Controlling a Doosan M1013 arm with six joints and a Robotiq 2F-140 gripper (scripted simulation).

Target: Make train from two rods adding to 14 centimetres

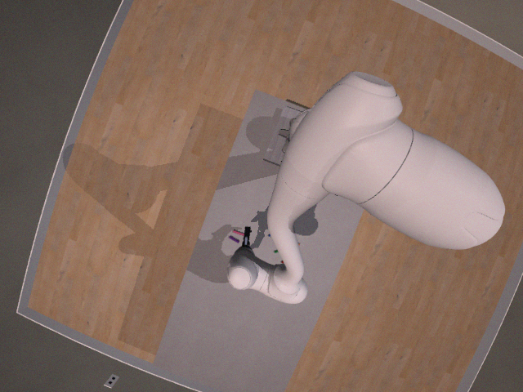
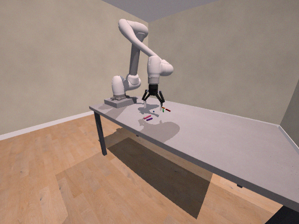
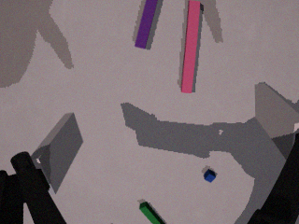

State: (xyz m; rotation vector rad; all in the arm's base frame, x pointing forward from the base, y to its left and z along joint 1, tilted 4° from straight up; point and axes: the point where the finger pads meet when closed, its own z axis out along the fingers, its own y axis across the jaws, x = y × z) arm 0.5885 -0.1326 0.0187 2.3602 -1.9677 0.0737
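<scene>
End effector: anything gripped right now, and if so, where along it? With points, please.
Nothing held. The end effector (image 2: 153,106) is open above the table (image 2: 217,135), its fingers wide apart with no rod between them.

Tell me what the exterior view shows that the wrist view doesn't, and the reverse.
Exterior only: the short orange rod, the red rod and the white arm.

Wrist only: a small dark patch at the pink rod's far end, too small to identify.

Both: the pink rod, purple rod, green rod, tiny blue rod and open black gripper.
</scene>
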